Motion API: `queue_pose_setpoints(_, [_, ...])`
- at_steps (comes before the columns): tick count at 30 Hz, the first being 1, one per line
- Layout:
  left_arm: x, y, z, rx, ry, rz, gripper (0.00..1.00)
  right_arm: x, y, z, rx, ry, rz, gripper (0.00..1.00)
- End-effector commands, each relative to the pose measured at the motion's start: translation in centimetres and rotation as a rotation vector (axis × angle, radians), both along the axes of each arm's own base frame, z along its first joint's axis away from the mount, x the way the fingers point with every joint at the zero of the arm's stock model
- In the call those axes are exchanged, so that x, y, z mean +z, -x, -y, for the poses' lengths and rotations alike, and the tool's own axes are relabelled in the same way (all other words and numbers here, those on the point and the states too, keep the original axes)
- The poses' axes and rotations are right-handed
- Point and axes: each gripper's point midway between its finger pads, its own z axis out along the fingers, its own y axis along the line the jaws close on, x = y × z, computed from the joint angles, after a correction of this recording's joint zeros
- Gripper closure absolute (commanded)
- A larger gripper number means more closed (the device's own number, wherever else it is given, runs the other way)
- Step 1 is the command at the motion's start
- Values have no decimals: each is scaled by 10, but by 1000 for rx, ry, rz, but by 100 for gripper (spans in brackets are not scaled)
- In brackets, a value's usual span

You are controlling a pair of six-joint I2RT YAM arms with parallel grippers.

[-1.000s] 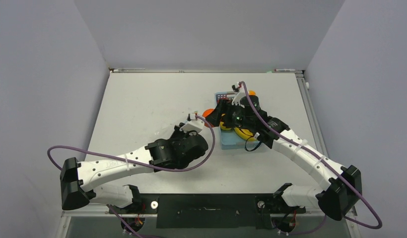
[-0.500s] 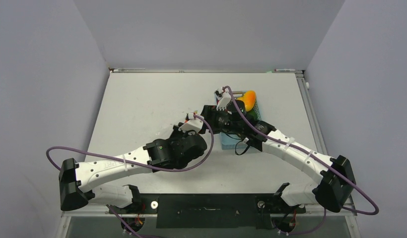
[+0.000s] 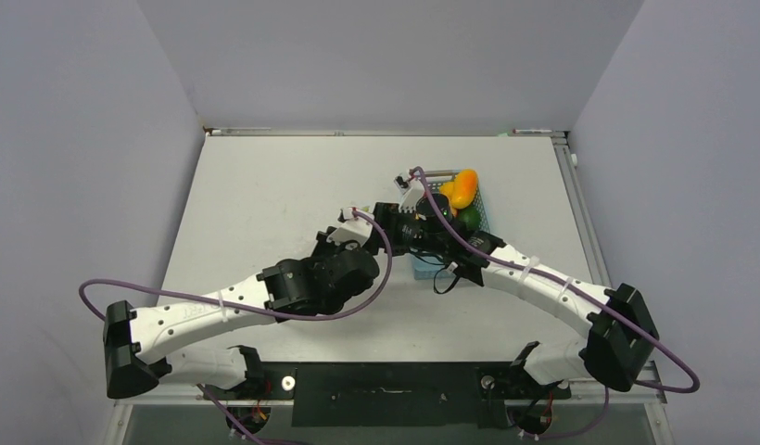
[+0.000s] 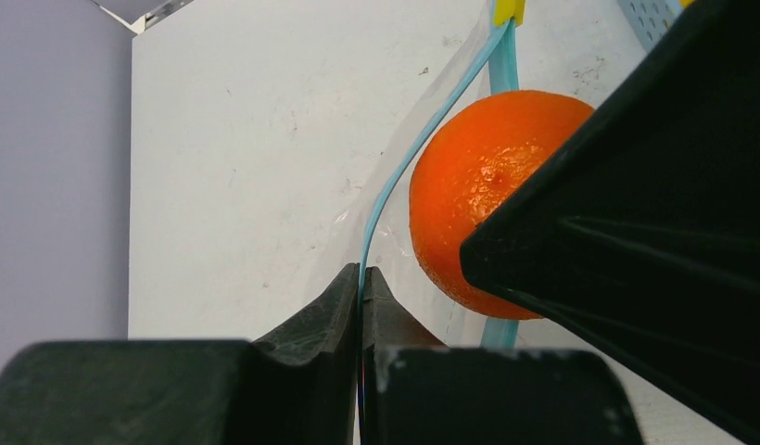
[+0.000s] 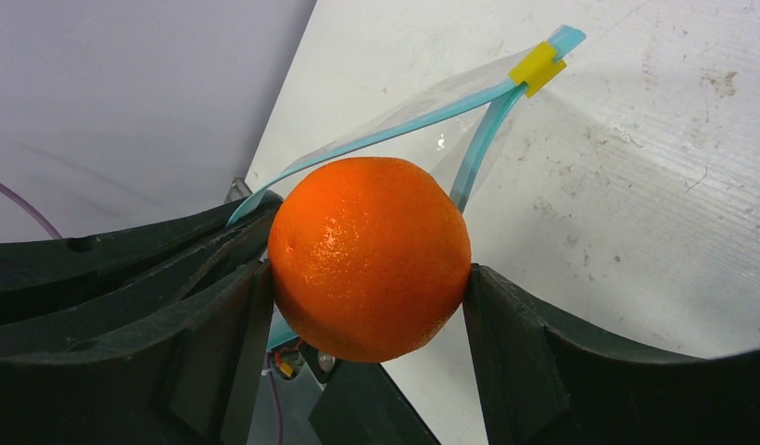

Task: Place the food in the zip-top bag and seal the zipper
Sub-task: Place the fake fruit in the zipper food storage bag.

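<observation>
1. Left gripper [image 4: 361,283]: jaws pressed together on the light-blue zipper [image 4: 395,176] of the zip-top bag [image 4: 344,218], pinching one lip of the mouth and lifting it off the table [image 3: 265,204].
2. Right gripper [image 5: 367,287]: fingers [image 5: 219,343] spread wide and clamped on an orange [image 5: 369,260], one pad on each side of the fruit.
3. Orange: held in the air at the bag's mouth, just beside the pinched lip. Whether it has passed between the lips cannot be told.
4. Zipper, right wrist view: its two strips part from a yellow slider [image 5: 536,67] at the far corner, so the mouth stands open. One strip runs behind the top of the orange and the other drops behind it.
5. Basket [image 3: 427,266]: light blue, on the table right of the two grippers. It holds an orange-yellow piece of food [image 3: 462,188] and a dark green piece [image 3: 469,218].
6. Top view: the two grippers meet near the basket's left edge, and the bag itself is hidden beneath them.
</observation>
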Motion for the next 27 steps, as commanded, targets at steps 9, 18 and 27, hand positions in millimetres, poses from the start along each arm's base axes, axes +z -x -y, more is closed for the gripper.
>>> queue_pose_setpoints(9, [30, 2, 7, -35, 179, 41, 100, 4, -5, -18, -1, -41, 20, 61])
queue_pose_setpoints(18, [26, 3, 16, -74, 180, 20, 100, 10, 0, -32, 8, -70, 17, 58])
queue_pose_setpoints(27, [26, 4, 16, -73, 188, 20, 100, 10, 2, -45, 2, -51, 31, 32])
